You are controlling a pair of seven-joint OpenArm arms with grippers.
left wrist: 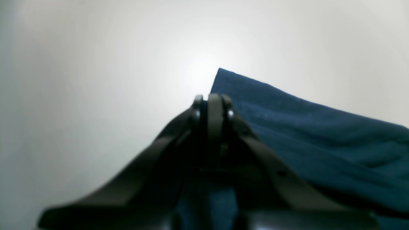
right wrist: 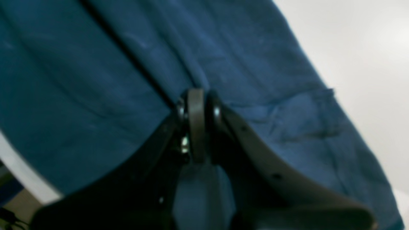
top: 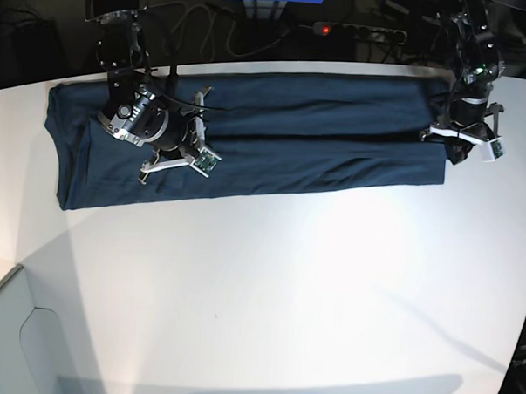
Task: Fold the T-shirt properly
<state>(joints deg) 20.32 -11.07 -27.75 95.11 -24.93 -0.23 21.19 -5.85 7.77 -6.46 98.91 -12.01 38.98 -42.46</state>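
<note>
Free: bare white table (top: 268, 276) wide open on the near side of both pincers | Blocked: T-shirt (top: 318, 130) stretched as a long band between them, cables (top: 209, 29) behind the far edge

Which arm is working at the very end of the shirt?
The left arm, at the shirt's end edge; the right arm sits over the cloth, inward from the opposite end.
</note>
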